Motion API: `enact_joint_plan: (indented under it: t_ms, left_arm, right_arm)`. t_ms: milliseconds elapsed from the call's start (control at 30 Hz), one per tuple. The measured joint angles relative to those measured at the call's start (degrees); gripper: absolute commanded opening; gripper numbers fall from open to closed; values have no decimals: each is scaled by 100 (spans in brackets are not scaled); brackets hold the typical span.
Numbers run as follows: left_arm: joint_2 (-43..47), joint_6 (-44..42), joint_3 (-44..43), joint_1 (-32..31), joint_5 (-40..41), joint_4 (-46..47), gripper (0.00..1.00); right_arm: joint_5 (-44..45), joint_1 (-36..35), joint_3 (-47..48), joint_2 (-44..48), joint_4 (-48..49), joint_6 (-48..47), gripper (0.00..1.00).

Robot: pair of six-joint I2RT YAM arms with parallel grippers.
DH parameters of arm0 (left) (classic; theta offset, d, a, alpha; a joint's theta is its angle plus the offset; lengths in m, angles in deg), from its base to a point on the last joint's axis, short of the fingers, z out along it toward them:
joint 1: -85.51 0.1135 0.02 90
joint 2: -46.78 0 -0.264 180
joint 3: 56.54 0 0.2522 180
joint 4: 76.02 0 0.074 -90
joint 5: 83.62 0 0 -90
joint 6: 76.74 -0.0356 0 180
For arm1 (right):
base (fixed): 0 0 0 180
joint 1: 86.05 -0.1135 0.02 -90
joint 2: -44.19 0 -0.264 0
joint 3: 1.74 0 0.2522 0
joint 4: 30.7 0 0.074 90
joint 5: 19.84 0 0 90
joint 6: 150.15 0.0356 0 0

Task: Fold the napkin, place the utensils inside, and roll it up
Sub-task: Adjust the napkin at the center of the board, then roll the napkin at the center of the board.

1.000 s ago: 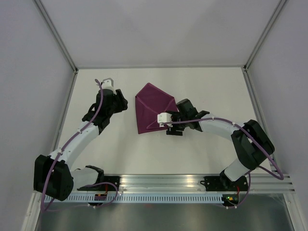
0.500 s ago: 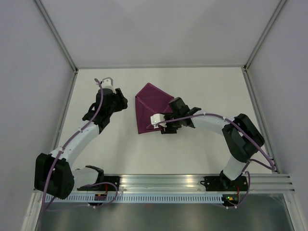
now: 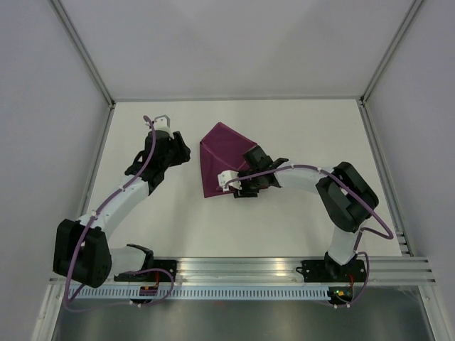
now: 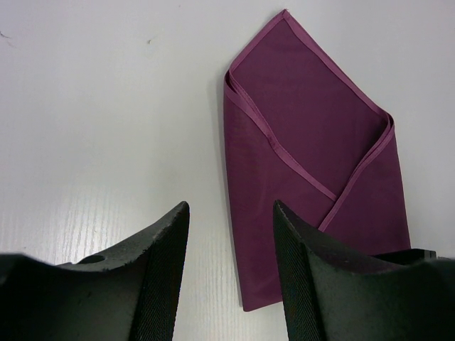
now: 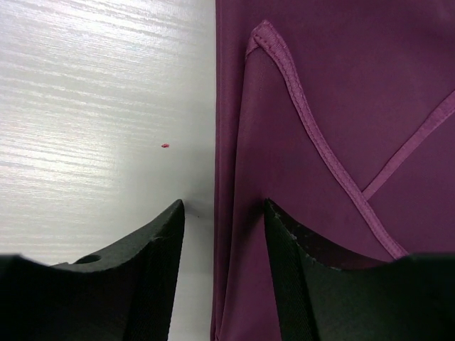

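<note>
While the napkin (image 3: 220,153) lies folded near the middle of the table (image 3: 298,128), the right gripper (image 5: 223,207) stands partly open astride its edge, one finger over bare table and one over the cloth, gripping nothing. The left gripper (image 4: 231,207) hovers just beside the napkin, half open and empty. If the jaws pinch only the upper layer, the fold can pull open. No utensils are in view.
</note>
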Motion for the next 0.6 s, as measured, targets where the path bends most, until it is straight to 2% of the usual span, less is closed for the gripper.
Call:
enact_joint_plan:
  t_ms: [600]
  left_arm:
    - [-15,0,-33,0,-160,-2,55]
  right_arm:
    - [76,-2,730,-516,-535,-127,47]
